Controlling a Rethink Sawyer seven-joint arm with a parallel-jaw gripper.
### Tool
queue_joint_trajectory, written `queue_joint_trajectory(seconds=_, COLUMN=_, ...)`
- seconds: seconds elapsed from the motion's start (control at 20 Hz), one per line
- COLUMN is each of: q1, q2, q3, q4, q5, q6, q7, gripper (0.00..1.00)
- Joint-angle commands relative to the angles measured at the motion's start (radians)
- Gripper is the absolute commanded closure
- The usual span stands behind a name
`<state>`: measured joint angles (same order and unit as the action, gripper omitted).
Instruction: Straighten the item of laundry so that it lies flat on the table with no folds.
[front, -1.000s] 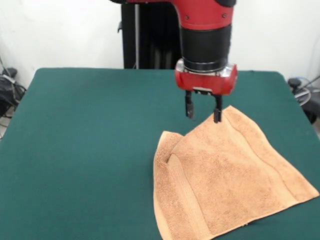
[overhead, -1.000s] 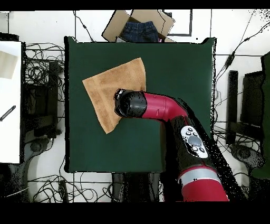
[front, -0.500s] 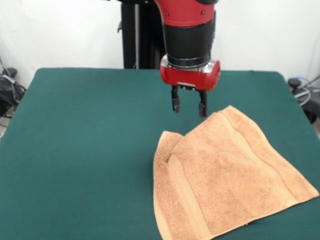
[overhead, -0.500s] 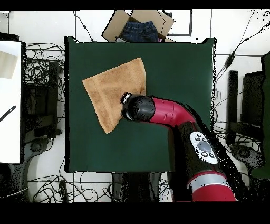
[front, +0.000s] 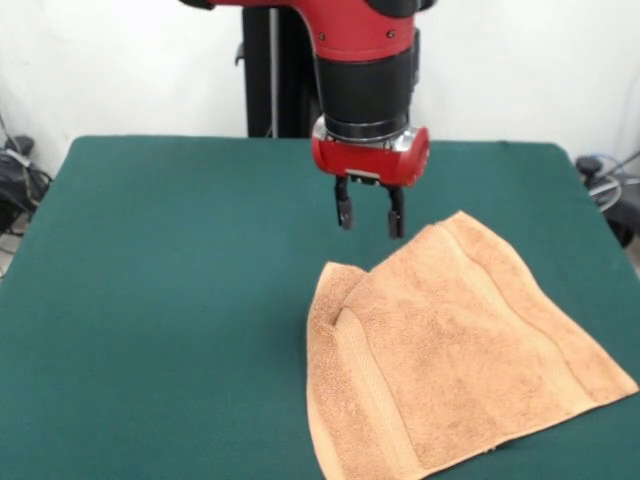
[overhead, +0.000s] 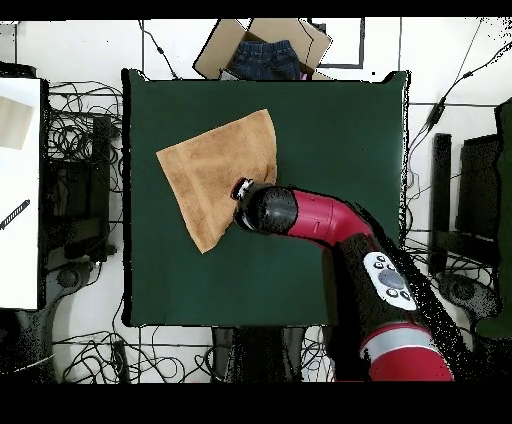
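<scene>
The item of laundry (front: 455, 350) is an orange-tan terry towel lying on the right part of the dark green table (front: 160, 300). Its left edge is folded over into a raised ridge, and a small flap sticks out at the upper left. From above, the towel (overhead: 210, 170) lies in the table's (overhead: 330, 130) upper left part. My gripper (front: 368, 215) hangs open and empty above the table, just beyond the towel's far left corner. In the overhead view the red arm's wrist (overhead: 265, 210) covers the gripper beside the towel's edge.
A cardboard box (overhead: 265, 48) with dark blue cloth in it sits off the table's far edge in the overhead view. Cables lie on the floor around the table. A white surface (overhead: 18, 190) stands at the left.
My gripper has moved off the towel's far corner, leftward and up in the front view, staying open. The towel has not moved.
</scene>
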<state>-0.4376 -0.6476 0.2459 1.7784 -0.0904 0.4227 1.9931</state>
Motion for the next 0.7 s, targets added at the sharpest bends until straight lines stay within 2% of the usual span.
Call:
queue_joint_trajectory(seconds=0.05, q1=0.004, q2=0.068, q3=0.084, q4=0.020, q5=-0.008, q6=-0.085, q7=0.061, gripper=0.00)
queue_joint_trajectory(seconds=0.2, q1=0.045, q2=0.066, q3=0.050, q4=-0.003, q5=-0.003, q6=-0.072, q7=0.088, gripper=0.00)
queue_joint_trajectory(seconds=0.7, q1=0.037, q2=0.047, q3=0.067, q4=0.051, q5=0.004, q6=-0.124, q7=0.107, gripper=0.00)
